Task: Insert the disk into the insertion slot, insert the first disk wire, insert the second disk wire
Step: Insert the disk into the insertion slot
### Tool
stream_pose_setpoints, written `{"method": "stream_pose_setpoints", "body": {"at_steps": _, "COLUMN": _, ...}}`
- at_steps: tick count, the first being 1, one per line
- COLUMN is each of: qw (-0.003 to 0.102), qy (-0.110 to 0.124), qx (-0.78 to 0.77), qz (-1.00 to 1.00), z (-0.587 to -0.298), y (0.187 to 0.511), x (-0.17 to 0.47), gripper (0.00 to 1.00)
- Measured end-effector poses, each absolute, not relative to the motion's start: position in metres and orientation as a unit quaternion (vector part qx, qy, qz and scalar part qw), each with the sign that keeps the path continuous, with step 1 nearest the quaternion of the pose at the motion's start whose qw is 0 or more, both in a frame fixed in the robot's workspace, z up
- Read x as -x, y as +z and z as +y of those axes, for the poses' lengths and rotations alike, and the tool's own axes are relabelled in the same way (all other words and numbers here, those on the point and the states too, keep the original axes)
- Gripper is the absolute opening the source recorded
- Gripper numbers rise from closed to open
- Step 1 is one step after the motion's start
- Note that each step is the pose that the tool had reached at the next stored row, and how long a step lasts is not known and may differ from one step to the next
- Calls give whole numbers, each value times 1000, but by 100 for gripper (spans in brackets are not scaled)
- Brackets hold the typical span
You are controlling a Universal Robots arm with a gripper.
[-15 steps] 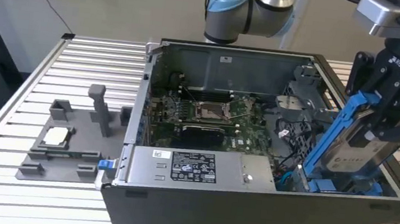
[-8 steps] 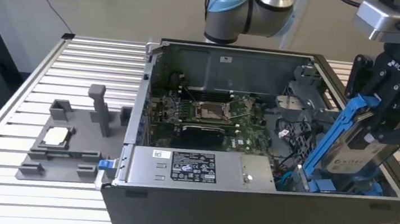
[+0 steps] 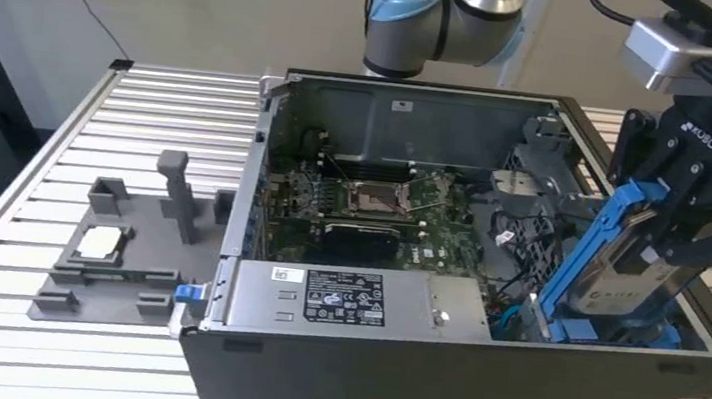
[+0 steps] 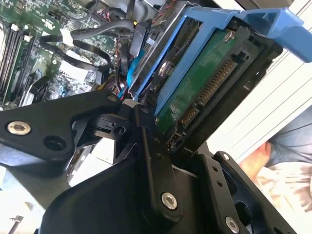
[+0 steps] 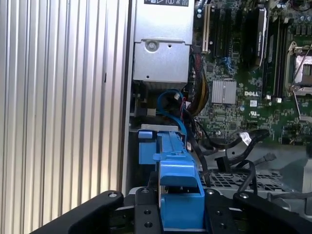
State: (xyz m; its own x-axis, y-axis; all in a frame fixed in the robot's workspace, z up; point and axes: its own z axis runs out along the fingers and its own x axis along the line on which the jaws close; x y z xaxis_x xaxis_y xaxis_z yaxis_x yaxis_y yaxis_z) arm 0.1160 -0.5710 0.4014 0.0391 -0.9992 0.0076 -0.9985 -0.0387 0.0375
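**One disk gripped, tilted at the bay**

We see one disk (image 3: 609, 279), steeply tilted, its lower end hidden inside the case (image 3: 443, 381) at the exterior view's right. The insertion slot (image 3: 582, 333) is mostly covered. One gripper (image 3: 659, 229) is clamped across the disk's carrier. We cannot tell whether the disk is seated.

Exterior view: elevated, oblique, whole computer case (image 3: 443, 381). Both wrist views: close on disk (image 4: 204, 83) (image 5: 179, 187).

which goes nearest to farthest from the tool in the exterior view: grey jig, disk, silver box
1. disk, held in the tool
2. silver box, inside the case, mid-view
3. grey jig, on the table, exterior view's left
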Motion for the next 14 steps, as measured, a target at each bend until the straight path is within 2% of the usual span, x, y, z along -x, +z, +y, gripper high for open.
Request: {"method": "stream_pose_setpoints", "body": {"at_steps": 14, "qw": 16, "qy": -11, "qx": -721, "qz": -692, "z": -571, "y": 374, "x": -116, "gripper": 33}}
